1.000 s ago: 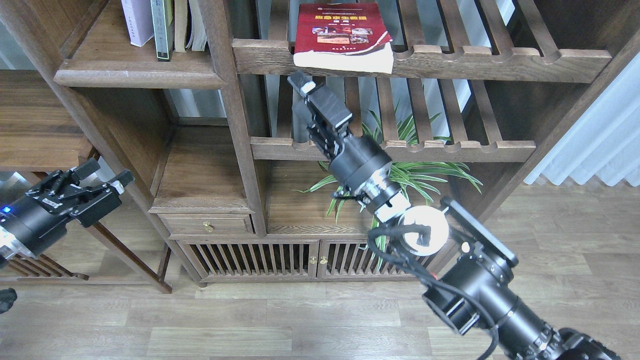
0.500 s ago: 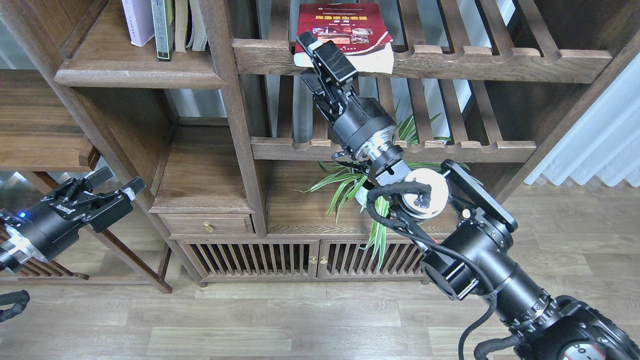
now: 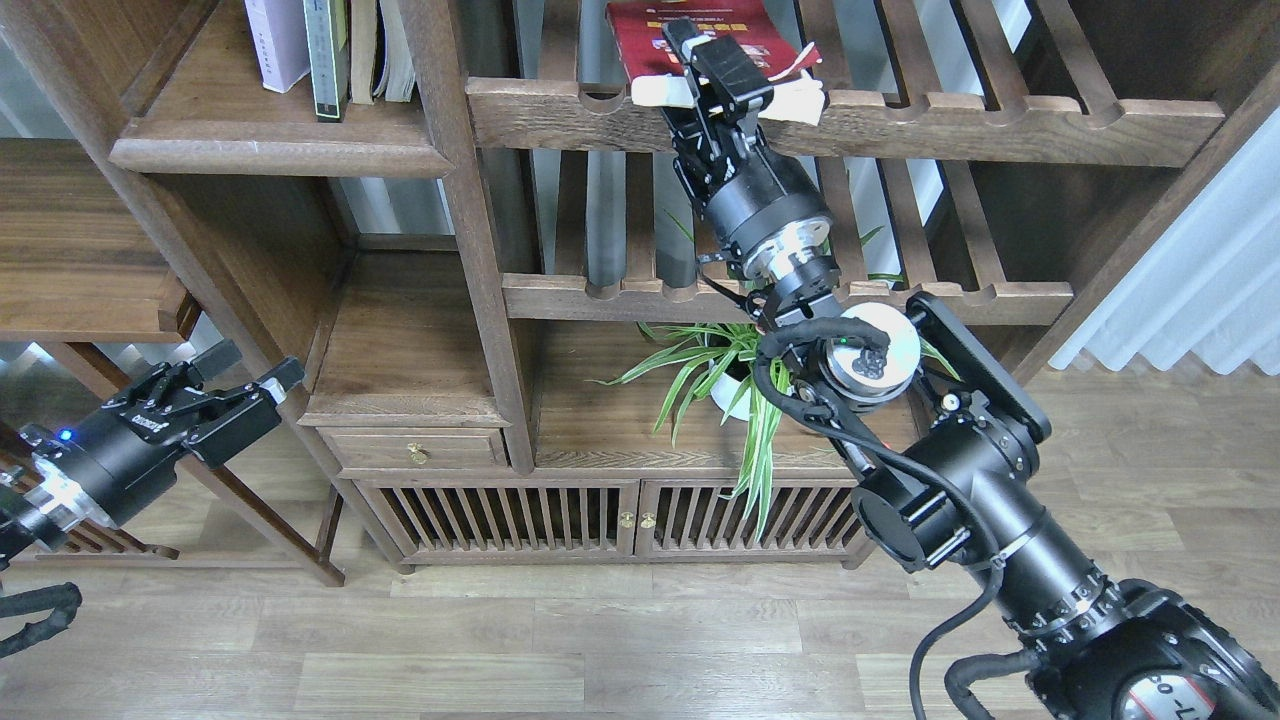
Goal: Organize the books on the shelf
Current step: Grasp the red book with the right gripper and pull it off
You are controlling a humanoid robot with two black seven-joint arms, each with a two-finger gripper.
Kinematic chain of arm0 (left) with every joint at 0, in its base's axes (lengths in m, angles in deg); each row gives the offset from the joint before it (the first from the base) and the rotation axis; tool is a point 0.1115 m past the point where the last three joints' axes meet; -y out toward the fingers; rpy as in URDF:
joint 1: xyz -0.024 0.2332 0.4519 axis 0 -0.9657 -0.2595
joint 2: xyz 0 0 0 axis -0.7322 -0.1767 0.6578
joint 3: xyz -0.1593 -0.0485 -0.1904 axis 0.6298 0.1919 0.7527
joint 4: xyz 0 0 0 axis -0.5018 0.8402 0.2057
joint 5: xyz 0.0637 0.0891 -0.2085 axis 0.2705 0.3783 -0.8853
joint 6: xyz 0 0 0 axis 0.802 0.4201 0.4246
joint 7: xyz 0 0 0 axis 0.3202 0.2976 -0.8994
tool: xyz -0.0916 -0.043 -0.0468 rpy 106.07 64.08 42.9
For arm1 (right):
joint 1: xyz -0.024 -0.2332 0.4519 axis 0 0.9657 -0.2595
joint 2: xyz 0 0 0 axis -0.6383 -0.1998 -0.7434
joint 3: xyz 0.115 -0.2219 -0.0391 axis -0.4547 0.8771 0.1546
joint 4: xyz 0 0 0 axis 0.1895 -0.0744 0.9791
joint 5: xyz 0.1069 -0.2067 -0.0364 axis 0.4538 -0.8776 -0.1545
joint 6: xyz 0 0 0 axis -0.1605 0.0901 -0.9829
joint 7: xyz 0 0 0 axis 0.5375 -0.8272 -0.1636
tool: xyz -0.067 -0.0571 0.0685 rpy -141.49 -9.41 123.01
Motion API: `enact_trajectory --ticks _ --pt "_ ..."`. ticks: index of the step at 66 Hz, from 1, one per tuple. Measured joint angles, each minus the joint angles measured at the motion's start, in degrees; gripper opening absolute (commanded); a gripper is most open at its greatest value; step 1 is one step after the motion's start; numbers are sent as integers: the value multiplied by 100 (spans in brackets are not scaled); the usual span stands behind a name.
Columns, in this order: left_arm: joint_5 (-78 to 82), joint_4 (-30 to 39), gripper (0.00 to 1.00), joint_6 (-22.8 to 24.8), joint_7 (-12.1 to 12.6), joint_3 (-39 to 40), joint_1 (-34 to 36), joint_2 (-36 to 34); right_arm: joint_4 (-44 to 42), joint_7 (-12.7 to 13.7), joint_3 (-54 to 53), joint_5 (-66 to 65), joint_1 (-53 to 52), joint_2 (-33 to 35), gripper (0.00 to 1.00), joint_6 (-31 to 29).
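Note:
The red book (image 3: 645,22) lies flat on the upper slatted rack (image 3: 1000,125), its white page edge over the front rail. My right gripper (image 3: 715,62) is raised to that edge, jaws open, one finger over the red cover and one below the pages. The pale lavender-white book (image 3: 275,40) and the dark book (image 3: 325,55) stand upright on the solid shelf (image 3: 280,155) at the upper left. My left gripper (image 3: 255,375) is open and empty, low at the left, far from the books.
A second slatted rack (image 3: 900,295) runs under my right wrist. A potted spider plant (image 3: 715,375) stands behind my right arm. A cabinet with a drawer (image 3: 415,450) and slatted doors is below. A wooden side table (image 3: 80,260) is at the left.
My right gripper has risen up and to the right, from below the rack to the red book's front edge. The red book has shifted right. My left gripper has moved slightly to the right.

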Motion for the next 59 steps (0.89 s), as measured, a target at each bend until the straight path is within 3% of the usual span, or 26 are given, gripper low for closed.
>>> enact_trajectory --ticks 35,50,59 --pt "53 3 100 0 95 -70 -1 140 42 -2 -135 64 221 0 59 -9" --pt "53 9 100 0 198 -85 -1 156 72 -46 -168 132 292 0 46 -52" --pt "53 10 100 0 219 -92 -1 190 155 -193 -169 441 344 0 29 -85"
